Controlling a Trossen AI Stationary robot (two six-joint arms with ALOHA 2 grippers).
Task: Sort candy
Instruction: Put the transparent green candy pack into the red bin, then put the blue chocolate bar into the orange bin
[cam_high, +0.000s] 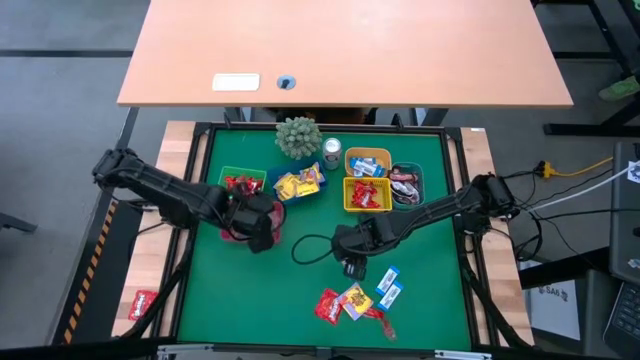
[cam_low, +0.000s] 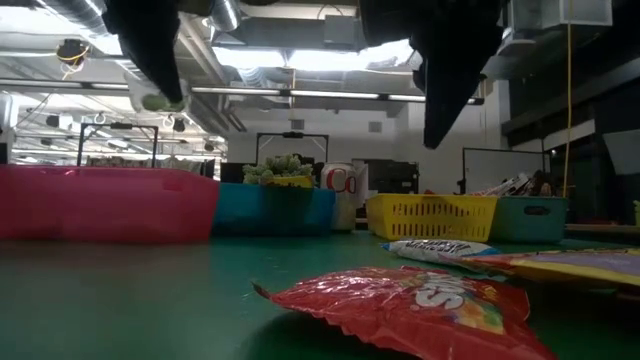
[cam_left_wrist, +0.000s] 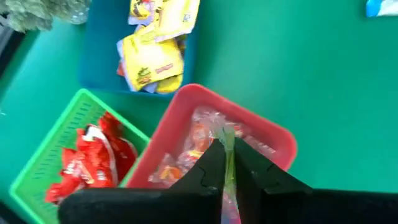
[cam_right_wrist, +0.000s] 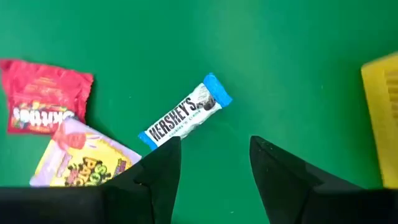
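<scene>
Left gripper (cam_left_wrist: 228, 163) above red bin (cam_left_wrist: 186, 112), fingers pressed together, pinching clear-wrapped candy (cam_left_wrist: 226, 138). Green bin (cam_left_wrist: 46, 155) with red sweets at bin's 12 o'clock in high view; blue bin (cam_left_wrist: 102, 56) with yellow sweets at 1 o'clock. Right gripper (cam_right_wrist: 214, 163) mid-mat, fingers spread, holding nothing; blue-and-white bar (cam_right_wrist: 185, 117) just ahead. Loose candy pile (cam_high: 352, 302) at table's 6 o'clock.

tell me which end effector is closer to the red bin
Left. The left end effector hangs right over the red bin, shut on a clear-wrapped candy. The right end effector is off over the open mat by the loose candy.
</scene>
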